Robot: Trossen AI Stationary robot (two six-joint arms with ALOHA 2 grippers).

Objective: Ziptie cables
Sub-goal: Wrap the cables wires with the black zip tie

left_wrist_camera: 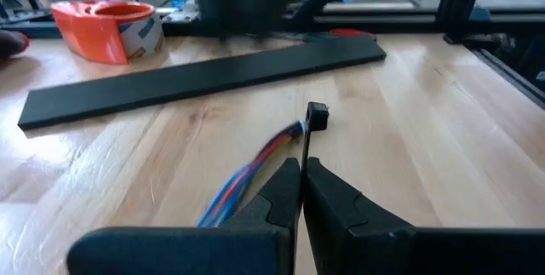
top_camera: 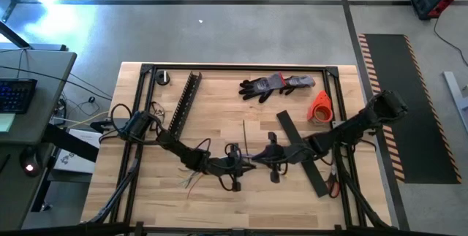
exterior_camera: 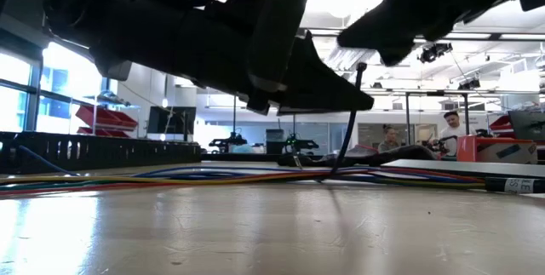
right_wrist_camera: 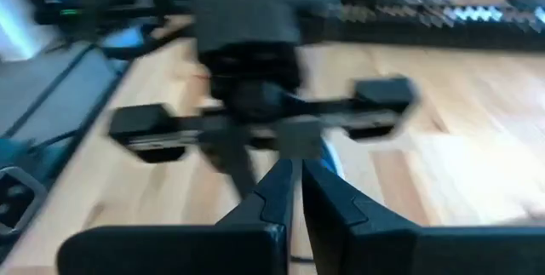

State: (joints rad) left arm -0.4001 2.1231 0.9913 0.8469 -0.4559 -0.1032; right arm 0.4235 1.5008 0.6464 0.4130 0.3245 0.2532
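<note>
The wooden table [top_camera: 292, 192] is carrying everything, and both arms are meeting over its middle. The left hand [left_wrist_camera: 301, 173] is pinching its fingers together on the thin black zip tie [left_wrist_camera: 306, 134], seemingly holding the strap steady above the cables [left_wrist_camera: 247, 177], which are running out just beneath and ahead of it. The right hand [right_wrist_camera: 294, 177], facing it closely, is nearly shut too, but starting to open. The flat black strip [left_wrist_camera: 196, 75] is lying beyond the left hand.
</note>
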